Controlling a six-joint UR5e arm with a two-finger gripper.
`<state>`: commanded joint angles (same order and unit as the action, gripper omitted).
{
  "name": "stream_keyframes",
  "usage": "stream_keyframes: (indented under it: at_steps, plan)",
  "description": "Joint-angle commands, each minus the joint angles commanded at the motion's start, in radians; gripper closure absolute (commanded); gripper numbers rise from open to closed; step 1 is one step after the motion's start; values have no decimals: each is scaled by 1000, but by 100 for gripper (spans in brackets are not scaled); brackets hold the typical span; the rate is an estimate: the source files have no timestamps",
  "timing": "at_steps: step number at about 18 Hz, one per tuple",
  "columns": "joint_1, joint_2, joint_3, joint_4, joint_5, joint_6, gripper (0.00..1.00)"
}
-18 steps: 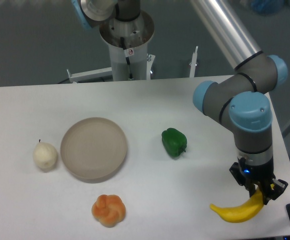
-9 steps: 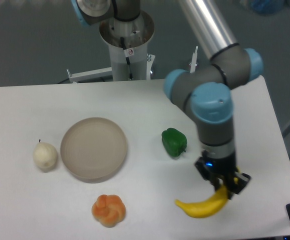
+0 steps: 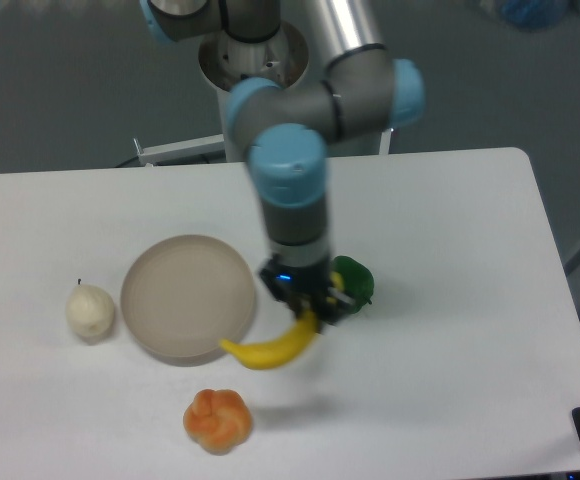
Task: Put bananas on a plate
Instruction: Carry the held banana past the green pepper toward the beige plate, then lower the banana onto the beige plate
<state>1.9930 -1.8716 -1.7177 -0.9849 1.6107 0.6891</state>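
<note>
My gripper [image 3: 310, 312] is shut on the middle of the yellow banana [image 3: 267, 350] and holds it above the table. The banana's left tip hangs over the lower right rim of the beige plate [image 3: 187, 296]. The plate lies at the left of the table's middle with nothing in it. My arm comes down from the back, and the gripper stands just right of the plate.
A green pepper [image 3: 355, 281] lies right behind the gripper, partly hidden by it. An orange lobed fruit [image 3: 217, 420] lies in front of the plate. A pale pear-like fruit [image 3: 90, 311] lies left of the plate.
My gripper has carried the banana from the table's front right corner leftward to the plate's right rim, and the banana hangs about as high above the table as before.
</note>
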Motion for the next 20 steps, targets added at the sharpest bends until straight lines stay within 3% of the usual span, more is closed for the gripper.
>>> stream_keyframes:
  at_steps: [3,7,10,20]
  plan:
    - [-83,3,-75,0,1,-48,79]
    - [-115,-6,-149,31,12,-56,78]
    - [-115,-18,-163,75,14,-50,78]
    - [-115,-66,-152,98,14,-39,77]
